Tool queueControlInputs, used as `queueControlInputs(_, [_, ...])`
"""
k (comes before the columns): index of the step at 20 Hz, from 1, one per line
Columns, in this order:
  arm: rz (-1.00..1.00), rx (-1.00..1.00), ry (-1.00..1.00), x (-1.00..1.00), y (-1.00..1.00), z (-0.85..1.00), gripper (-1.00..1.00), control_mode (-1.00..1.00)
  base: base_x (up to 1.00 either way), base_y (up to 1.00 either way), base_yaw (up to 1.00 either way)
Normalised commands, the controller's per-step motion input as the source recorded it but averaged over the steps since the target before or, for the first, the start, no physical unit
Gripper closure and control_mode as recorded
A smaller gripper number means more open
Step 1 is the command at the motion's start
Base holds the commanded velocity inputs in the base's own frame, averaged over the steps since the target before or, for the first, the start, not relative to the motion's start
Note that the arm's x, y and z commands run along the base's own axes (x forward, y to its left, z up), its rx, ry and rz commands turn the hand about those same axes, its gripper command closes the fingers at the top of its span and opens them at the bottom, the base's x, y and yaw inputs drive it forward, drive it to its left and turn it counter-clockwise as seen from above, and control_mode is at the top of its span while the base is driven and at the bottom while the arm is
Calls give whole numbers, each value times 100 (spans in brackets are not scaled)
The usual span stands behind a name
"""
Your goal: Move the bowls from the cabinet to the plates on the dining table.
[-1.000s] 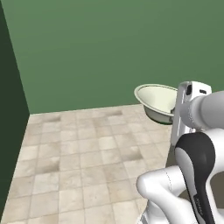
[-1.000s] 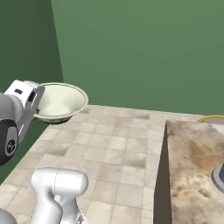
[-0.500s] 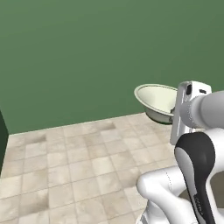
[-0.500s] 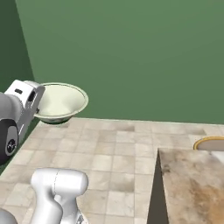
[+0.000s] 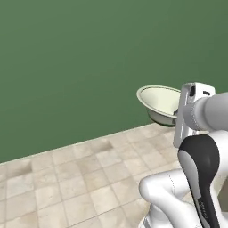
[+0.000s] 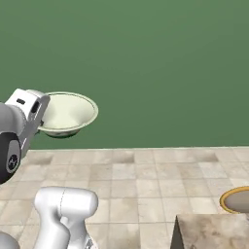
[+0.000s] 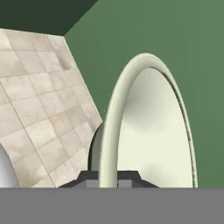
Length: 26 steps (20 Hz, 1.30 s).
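Observation:
A bowl (image 5: 159, 101), cream inside and darker green outside, hangs level in the air in front of a green wall. My gripper (image 5: 178, 112) is shut on its near rim. In the right base view the bowl (image 6: 69, 113) sits just right of the gripper (image 6: 42, 122). The hand view looks along the rim of the bowl (image 7: 151, 131), which stands edge-on between the gripper (image 7: 108, 177) fingertips. A corner of the dining table (image 6: 214, 234) with its mottled marble top shows at the lower right. The cabinet and the plates are out of view.
Beige tiled floor (image 5: 75, 178) spreads below the arm up to the green wall (image 6: 146, 58). A round yellow-framed stool (image 6: 237, 200) stands beside the table corner at the right edge.
The whole scene has slid across both base views, so the base has turned. The dark side wall has left the left base view. The bowl stays in the gripper as before.

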Motion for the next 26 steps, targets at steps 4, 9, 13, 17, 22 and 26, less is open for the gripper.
queueControlInputs(4, [0, 0, 0, 0, 0, 0, 100, 100, 100, 3, -41])
queueControlInputs(9, [0, 0, 0, 0, 0, 0, 100, 100, 95, 21, -64])
queueControlInputs(13, [0, 0, 0, 0, 0, 0, 100, 100, 100, 51, -66])
queueControlInputs(17, [0, 0, 0, 0, 0, 0, 100, 100, 100, 55, -68])
queueControlInputs(22, [0, 0, 0, 0, 0, 0, 100, 100, 92, 35, -69])
queueControlInputs(26, [0, 0, 0, 0, 0, 0, 100, 100, 88, 36, -70])
